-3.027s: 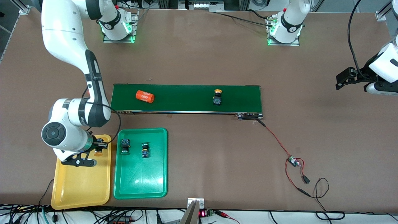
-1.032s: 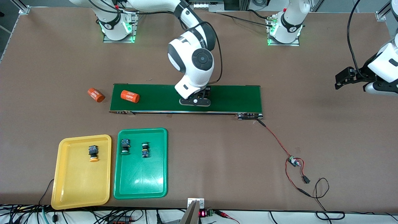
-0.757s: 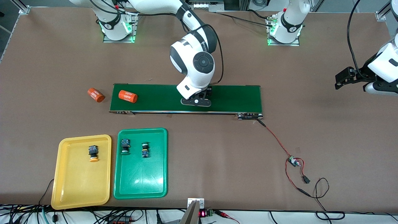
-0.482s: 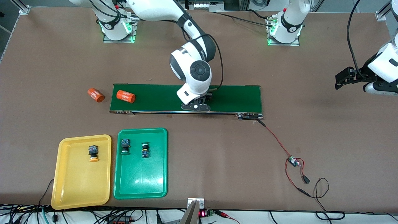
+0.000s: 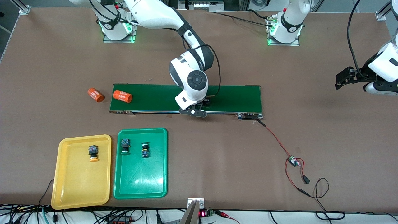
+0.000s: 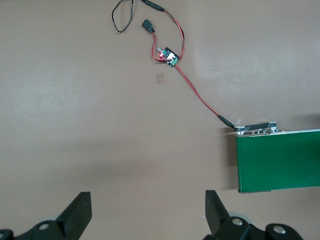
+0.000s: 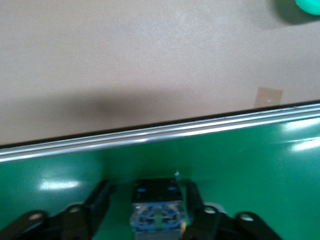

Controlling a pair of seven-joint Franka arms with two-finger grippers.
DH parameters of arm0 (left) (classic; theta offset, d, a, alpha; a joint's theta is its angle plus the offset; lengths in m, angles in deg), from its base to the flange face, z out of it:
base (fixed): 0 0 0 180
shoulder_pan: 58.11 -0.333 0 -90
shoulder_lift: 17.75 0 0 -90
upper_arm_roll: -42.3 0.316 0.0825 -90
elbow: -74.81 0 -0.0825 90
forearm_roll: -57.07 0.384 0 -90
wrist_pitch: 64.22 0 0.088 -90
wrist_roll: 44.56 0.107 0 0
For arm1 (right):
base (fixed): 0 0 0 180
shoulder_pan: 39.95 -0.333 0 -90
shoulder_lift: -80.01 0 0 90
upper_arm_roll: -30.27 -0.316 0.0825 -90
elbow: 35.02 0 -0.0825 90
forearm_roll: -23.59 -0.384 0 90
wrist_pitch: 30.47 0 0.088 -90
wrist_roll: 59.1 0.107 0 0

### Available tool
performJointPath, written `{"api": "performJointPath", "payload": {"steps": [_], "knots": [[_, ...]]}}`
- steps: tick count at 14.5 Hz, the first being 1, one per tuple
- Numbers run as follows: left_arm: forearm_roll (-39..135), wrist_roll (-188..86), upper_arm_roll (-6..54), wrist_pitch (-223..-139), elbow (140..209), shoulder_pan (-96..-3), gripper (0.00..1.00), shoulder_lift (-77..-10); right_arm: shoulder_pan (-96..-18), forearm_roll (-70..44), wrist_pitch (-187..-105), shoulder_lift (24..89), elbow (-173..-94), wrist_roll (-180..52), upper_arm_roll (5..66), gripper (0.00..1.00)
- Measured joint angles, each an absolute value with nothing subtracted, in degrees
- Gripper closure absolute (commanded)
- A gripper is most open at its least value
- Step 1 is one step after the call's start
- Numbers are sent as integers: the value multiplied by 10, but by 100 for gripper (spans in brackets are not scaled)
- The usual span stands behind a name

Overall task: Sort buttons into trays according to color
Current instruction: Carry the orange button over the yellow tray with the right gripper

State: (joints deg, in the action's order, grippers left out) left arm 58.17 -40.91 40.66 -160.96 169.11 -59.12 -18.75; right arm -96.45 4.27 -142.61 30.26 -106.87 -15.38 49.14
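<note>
The right gripper [image 5: 199, 109] is over the belt [image 5: 236, 98], at its edge nearer the front camera, about midway along the desk. In the right wrist view its two fingers [image 7: 100, 200] are either side of a dark blue button [image 7: 157, 207], closing but not yet clamped on it; the cap's colour is hidden.

The yellow tray [image 5: 71, 186] and green tray [image 5: 140, 186] lie side by side by the desk's near edge, toward the right arm's end. One orange-capped button [image 5: 92, 153] rests in the yellow tray and two buttons [image 5: 125, 146] in the green.

To carry well, I'd say lift the button clear of the belt's metal rim before swinging to the trays, hold the squeeze steady, and set it down low on bare tray floor, away from what already lies there.

The left gripper [image 6: 145, 215] waits, fingers apart, over bare desk near the left arm's end.
</note>
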Motion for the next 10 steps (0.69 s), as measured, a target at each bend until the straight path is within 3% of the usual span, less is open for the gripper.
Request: {"api": "performJointPath", "payload": {"steps": [10], "knots": [[582, -409, 407, -1608, 1691, -591, 0, -187, -897, 10, -1429, 317, -1022, -159, 558, 100]]}}
